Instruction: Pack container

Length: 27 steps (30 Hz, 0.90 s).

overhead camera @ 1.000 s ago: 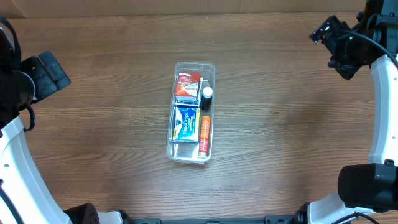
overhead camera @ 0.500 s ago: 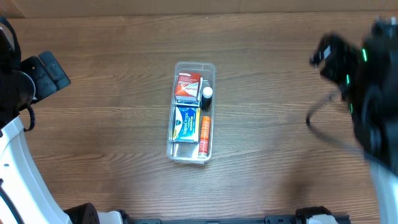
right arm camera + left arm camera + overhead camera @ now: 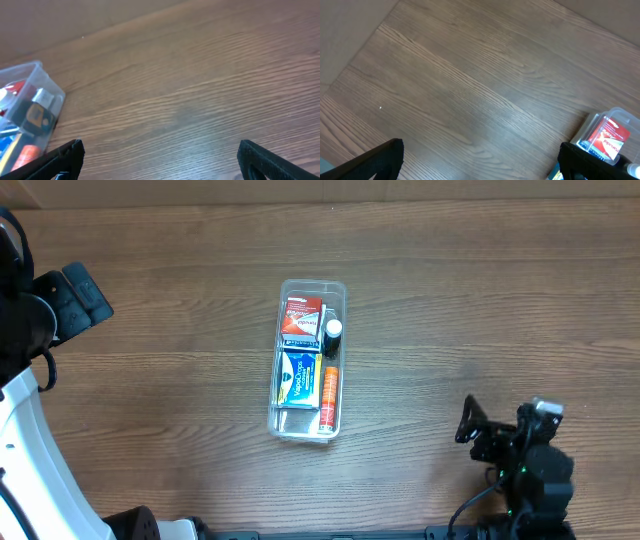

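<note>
The container [image 3: 311, 284], a clear plastic bin, stands at the table's middle. In it lie a red box [image 3: 302, 315], a blue box [image 3: 298, 375], an orange tube [image 3: 327, 395] and a small white-capped bottle [image 3: 333, 330]. My left gripper [image 3: 92, 302] is open and empty at the far left, well apart from the bin. Its wrist view [image 3: 480, 161] shows bare wood between the fingers and the container [image 3: 616, 114] at the right edge. My right gripper [image 3: 468, 425] is open and empty at the front right. Its wrist view [image 3: 160, 156] shows the container [image 3: 56, 98] at the left.
The table is brown wood grain. A cardboard-coloured strip [image 3: 200, 192] runs along the back edge. The right arm's base and cables [image 3: 530, 480] sit at the front right corner.
My right arm has swung from the back right down to the front right, near the table's front edge. The left arm and the container have not moved.
</note>
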Tool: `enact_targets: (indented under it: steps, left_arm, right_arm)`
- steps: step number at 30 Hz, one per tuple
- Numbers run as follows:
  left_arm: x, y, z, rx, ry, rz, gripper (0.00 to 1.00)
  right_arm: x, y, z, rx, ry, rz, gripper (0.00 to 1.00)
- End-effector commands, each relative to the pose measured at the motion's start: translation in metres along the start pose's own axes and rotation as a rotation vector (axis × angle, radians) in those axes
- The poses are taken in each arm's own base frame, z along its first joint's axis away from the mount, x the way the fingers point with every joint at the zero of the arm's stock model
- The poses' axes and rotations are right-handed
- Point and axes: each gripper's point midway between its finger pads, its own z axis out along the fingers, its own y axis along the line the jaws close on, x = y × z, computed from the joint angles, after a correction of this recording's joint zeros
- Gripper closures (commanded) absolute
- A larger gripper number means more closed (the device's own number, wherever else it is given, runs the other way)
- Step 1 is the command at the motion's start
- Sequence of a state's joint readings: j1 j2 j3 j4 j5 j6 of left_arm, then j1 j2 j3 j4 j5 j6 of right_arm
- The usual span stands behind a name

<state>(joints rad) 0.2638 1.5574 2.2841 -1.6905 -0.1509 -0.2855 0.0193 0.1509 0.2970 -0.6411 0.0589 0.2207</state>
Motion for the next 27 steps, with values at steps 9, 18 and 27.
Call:
enact_targets:
  steps: [9, 18, 27]
  left_arm:
    - [-0.002, 0.001, -0.002, 0.002, -0.008, 0.003, 0.0]
    - [-0.002, 0.001, -0.002, 0.001, -0.008, 0.003, 0.0]
    - [0.0, 0.002, -0.01, 0.009, -0.029, 0.001, 0.0]
  right_arm:
    - [0.029, -0.008, 0.013, -0.009, -0.02, -0.008, 0.0]
    - [0.029, -0.008, 0.013, -0.008, -0.019, -0.008, 0.0]
    - [0.029, -0.008, 0.013, -0.008, -0.019, -0.008, 0.0]
